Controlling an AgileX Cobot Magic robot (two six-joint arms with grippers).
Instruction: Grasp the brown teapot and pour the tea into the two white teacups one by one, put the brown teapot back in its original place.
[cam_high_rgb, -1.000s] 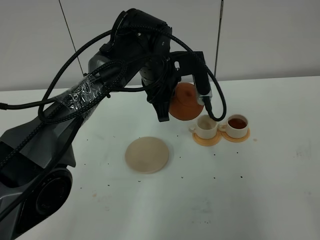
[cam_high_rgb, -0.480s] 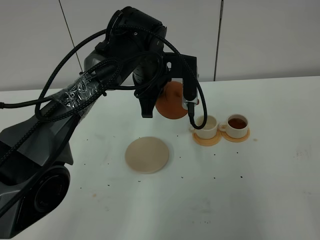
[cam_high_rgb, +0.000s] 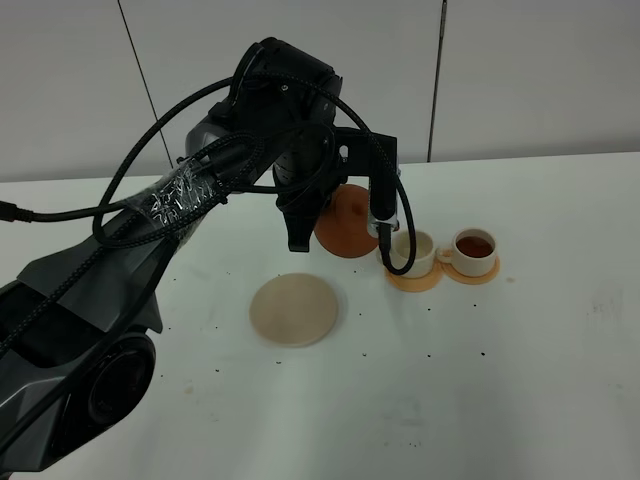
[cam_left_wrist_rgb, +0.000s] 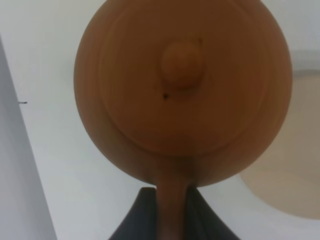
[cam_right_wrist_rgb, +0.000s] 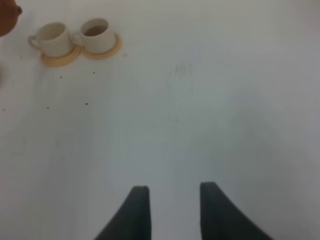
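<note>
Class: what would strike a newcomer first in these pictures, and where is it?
The big black left arm dominates the table's left, its pincer shut on the brown teapot's handle beside the two white teacups. The cup farther from it holds dark tea; a beige disc lies nearby.

I find no text, label, brand, number or sign that I can read in any of my views
</note>
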